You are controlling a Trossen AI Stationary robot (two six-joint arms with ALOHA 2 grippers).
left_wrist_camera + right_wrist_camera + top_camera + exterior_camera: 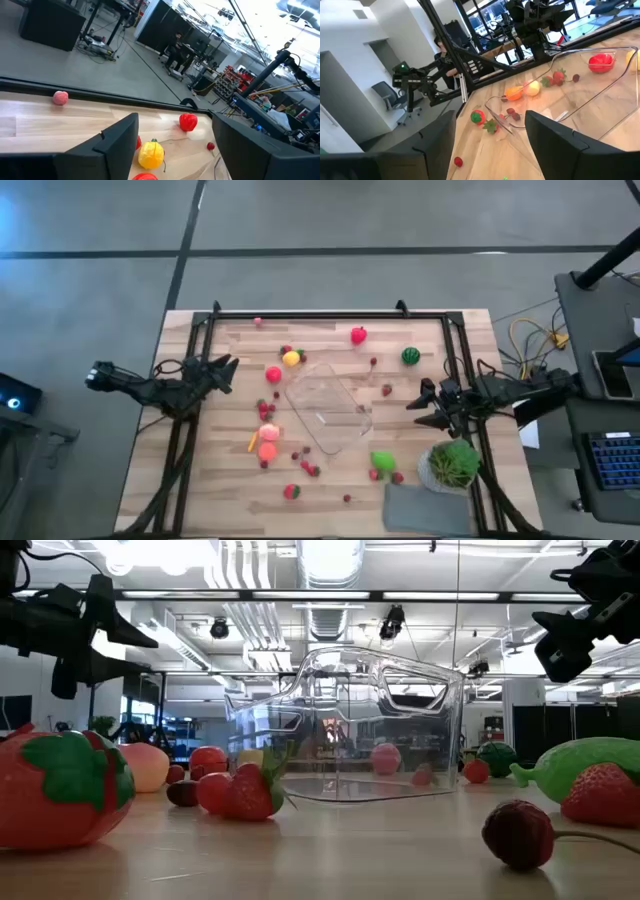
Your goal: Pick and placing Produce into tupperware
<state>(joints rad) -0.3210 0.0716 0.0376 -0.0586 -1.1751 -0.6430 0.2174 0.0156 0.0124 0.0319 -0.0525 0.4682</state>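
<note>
Tupperware: the clear rectangular plastic tub with rounded corners (330, 413) stood near the middle of the wooden table (200, 480), turned at an angle, and looked empty.
Produce: small toy fruits and vegetables lay scattered on the boards all around the tub, none seen inside it.
Left of the tub: a yellow pepper-shaped piece (291, 358), a round red piece (273, 374), a pale peach (268, 433) and an orange fruit (267, 451) with small red berries nearby.
Far side: a red apple-like piece (358, 335) and a dark green striped ball (410, 356).
Near side: a bright green vegetable (383, 461) and a red strawberry with green leaves (291, 491).
Left gripper (226, 370): raised above the left part of the table, well apart from the tub, fingers parted with nothing between them.
Right gripper (424, 409): hung just right of the tub, fingers spread and empty.
Other items: a leafy green potted plant (455, 464) and a flat grey cloth (425, 510) sat at the near right corner.
</note>
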